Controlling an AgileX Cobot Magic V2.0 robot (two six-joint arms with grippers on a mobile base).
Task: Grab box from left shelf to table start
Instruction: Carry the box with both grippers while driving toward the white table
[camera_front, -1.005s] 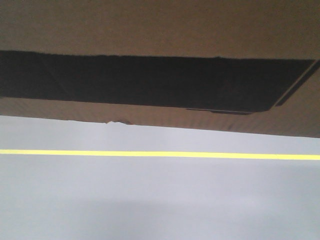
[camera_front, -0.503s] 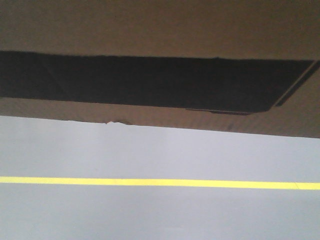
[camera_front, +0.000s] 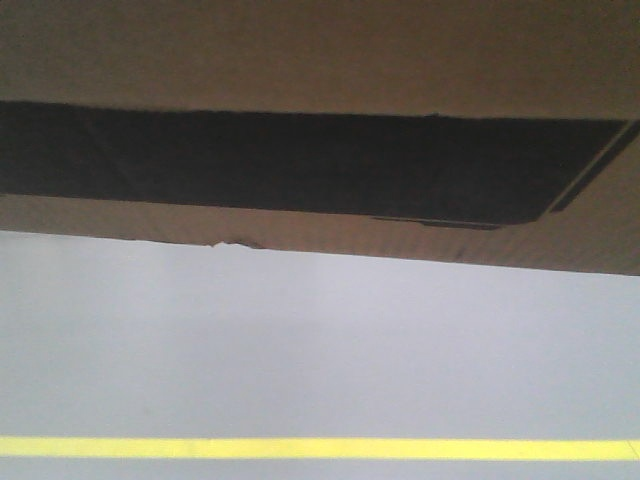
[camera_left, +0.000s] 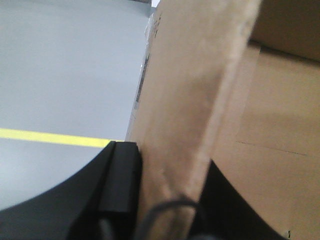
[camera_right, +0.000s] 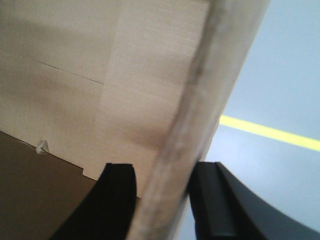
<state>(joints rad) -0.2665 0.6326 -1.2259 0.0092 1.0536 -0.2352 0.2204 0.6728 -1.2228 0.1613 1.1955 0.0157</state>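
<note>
Holding the box (camera_front: 320, 60) above the grey floor (camera_front: 320, 340), we grip it from both sides.
It fills twelve o'clock in our front view, black panel (camera_front: 300, 165) facing us, and its inside shows bare cardboard. Our left gripper (camera_left: 169, 187) and right gripper (camera_right: 161, 186) each pinch a side wall between narrowed jaws. The yellow stripe (camera_front: 320, 448) lies at six.

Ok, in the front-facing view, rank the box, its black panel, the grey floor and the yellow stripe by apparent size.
Largest: the box and grey floor, each about half the frame; too close to rank, and the box is nearest the camera.
Next: black panel.
Smallest: yellow stripe.
</note>
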